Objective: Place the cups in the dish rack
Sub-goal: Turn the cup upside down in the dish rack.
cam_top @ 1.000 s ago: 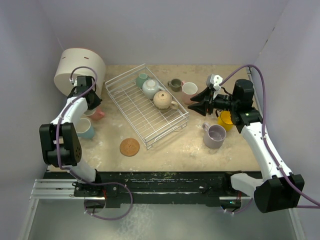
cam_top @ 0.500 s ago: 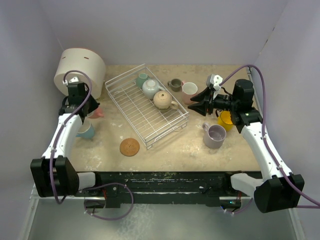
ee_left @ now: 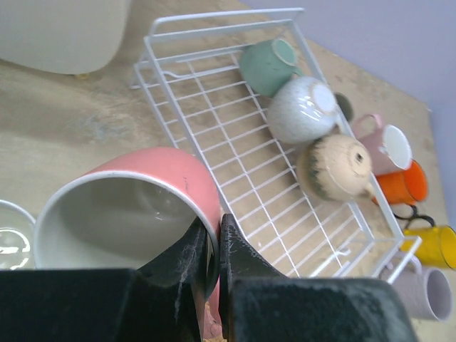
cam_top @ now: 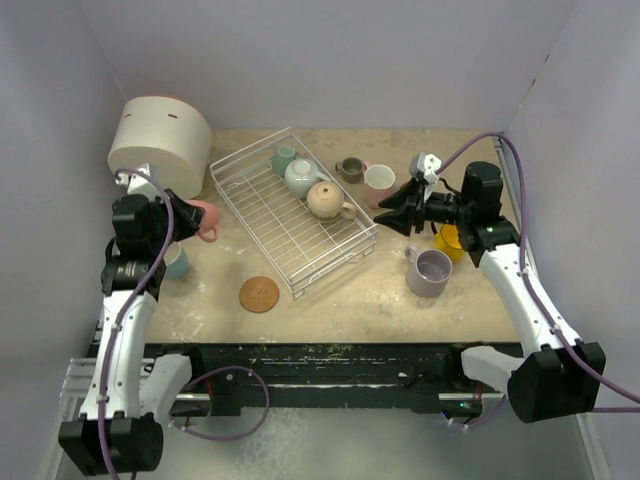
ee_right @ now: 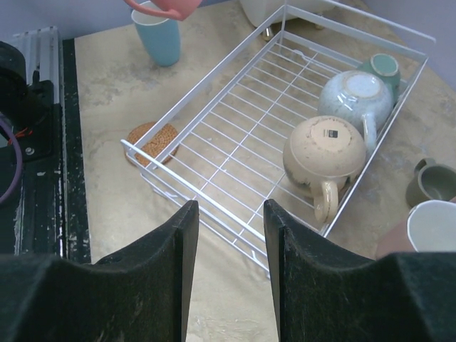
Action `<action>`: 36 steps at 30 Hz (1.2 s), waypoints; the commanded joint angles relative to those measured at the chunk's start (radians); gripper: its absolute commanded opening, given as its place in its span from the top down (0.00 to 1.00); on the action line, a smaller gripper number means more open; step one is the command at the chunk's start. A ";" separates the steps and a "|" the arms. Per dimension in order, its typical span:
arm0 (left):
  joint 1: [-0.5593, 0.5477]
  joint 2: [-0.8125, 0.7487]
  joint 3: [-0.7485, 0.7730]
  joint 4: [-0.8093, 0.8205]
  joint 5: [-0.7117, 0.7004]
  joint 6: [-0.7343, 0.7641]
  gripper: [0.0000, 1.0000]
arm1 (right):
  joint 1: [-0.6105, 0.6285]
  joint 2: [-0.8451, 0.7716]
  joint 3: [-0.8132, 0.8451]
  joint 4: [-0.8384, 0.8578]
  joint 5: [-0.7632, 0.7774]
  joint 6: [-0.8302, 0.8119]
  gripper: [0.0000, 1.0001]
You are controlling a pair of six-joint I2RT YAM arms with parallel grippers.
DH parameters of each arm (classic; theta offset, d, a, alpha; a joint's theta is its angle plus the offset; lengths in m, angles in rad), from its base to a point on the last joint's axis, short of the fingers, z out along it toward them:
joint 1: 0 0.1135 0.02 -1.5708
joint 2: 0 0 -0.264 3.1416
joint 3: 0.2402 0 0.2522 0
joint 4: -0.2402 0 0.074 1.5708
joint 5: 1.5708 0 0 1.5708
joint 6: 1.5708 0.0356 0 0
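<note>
Left gripper (ee_left: 211, 246) closed tight on the rim of the pink mug (ee_left: 153, 174), held beside the dish rack (cam_top: 275, 215), right gripper (ee_right: 229, 235) half open, holding nothing.

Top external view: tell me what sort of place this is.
Likely a robot test cell staged for dishwashing, not a real kitchen: plain walls box in the table, a wire dish rack holds three cups, and the left arm and right arm stand at the table's near edge.

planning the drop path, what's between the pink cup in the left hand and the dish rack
Only bare tabletop; the top view shows nothing else between the pink cup and the dish rack.
</note>
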 commanded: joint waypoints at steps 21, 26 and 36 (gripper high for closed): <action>-0.047 -0.333 -0.254 0.688 0.394 -0.370 1.00 | -0.002 0.005 -0.107 0.329 -0.201 0.257 0.48; -0.163 -0.308 -0.261 0.766 0.299 -0.369 1.00 | -0.002 0.015 -0.131 0.420 -0.231 0.346 0.46; -0.377 -0.181 -0.263 0.980 0.134 -0.324 1.00 | 0.012 0.035 -0.173 0.592 -0.226 0.512 0.40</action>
